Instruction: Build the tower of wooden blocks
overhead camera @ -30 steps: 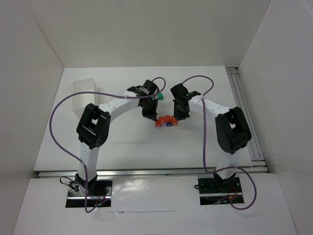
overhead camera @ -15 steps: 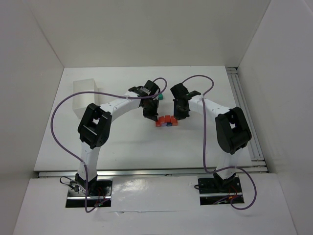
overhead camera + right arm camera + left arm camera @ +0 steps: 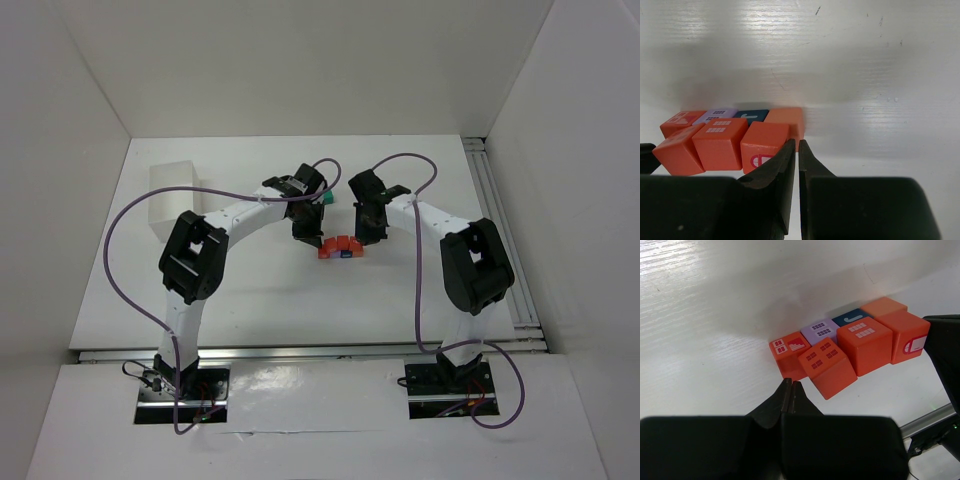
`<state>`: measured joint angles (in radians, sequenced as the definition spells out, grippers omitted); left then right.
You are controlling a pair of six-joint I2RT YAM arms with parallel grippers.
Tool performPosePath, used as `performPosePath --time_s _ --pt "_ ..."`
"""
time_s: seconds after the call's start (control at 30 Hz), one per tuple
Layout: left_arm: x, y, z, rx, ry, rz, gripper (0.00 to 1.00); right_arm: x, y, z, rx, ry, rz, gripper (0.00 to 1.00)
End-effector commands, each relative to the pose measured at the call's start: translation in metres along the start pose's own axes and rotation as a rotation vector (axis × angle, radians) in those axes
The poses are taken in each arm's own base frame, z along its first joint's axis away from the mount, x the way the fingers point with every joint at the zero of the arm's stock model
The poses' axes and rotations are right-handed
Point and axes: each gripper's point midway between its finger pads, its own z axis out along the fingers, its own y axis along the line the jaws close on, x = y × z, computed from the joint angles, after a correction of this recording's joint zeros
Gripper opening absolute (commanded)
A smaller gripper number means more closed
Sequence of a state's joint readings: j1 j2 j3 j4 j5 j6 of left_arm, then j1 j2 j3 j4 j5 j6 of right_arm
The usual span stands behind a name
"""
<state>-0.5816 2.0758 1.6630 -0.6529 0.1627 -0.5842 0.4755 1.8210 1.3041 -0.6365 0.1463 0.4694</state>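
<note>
Hardly anything has shifted around the cluster of small painted wood cubes (image 3: pixel 342 246), mid-frame.
Left gripper (image 3: pixel 791 386) and right gripper (image 3: pixel 797 145) both clenched, empty.

The left arm (image 3: pixel 190 262) and right arm (image 3: pixel 476 266) rise from their bases and bend inward at the elbows, bringing the left end effector (image 3: pixel 791 386) and right end effector (image 3: pixel 794 146) near each other, both pointing down with fingers pressed together.
</note>
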Motion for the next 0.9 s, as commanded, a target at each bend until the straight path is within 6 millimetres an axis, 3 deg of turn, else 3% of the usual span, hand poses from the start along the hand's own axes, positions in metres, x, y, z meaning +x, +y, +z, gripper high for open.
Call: performPosePath --time_s 0.0,0.87 --pt "-0.0068 -0.0095 -0.0013 0.019 -0.013 -0.006 0.00 -0.0131 0.0069 -0.0069 -0.006 -0.038 -0.018 0.14" --pt "-0.0141 -0.0160 0.0043 0.040 -0.013 -0.004 0.00 -0.0160 0.0081 -0.0073 -0.005 -0.038 -0.027 0.14"
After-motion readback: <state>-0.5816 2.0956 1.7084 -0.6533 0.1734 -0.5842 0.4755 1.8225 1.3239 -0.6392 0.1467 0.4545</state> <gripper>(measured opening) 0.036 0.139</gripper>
